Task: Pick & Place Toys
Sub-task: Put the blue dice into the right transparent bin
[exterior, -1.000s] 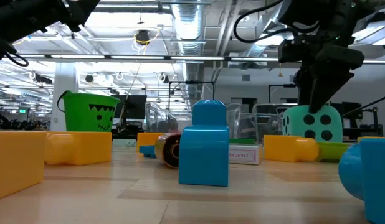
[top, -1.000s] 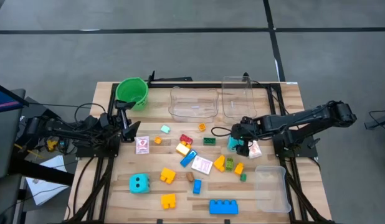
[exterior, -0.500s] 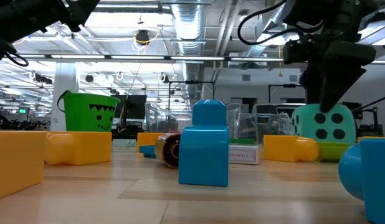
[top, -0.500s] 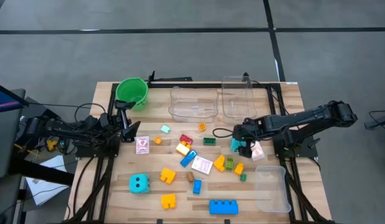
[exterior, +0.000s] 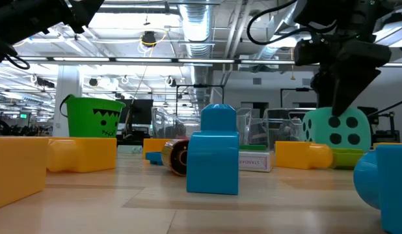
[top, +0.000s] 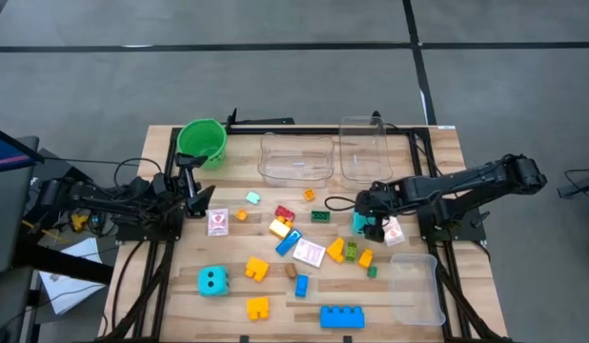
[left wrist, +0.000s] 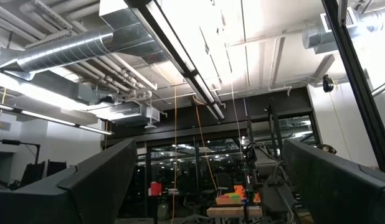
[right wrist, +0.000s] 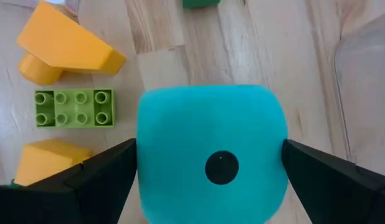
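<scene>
Toys lie scattered over the wooden table (top: 180, 305): yellow, red, green and blue blocks, pink-and-white cards (top: 218, 222), and a cyan die (top: 213, 280) near the front left. A second cyan die (top: 359, 224) (right wrist: 211, 124) sits right of centre, one-dot face up. My right gripper (top: 363, 219) (right wrist: 210, 162) stands over it, pointing steeply down, jaws wide open with one finger on each side of the die. My left gripper (top: 192, 181) waits open at the table's left edge, tipped up toward the ceiling (left wrist: 199, 186). My right gripper straddles the second cyan die from above. The inner faces of its fingers (right wrist: 111, 177) lie against two opposite sides of the die (right wrist: 146, 149), which fills the whole gap. In the low view a green block hides the die's underside (exterior: 341, 140), so whether it rests on the table cannot be told.
A green bucket (top: 202, 140) stands at the far left. Two clear tubs (top: 296, 157) (top: 364, 148) stand at the far edge, and a third (top: 415, 286) at the near right. Yellow and green blocks (right wrist: 74, 109) lie close beside the die.
My right gripper has tipped a little, and the die between its fingers has shifted slightly toward the table's right edge. The jaws' gap is unchanged.
</scene>
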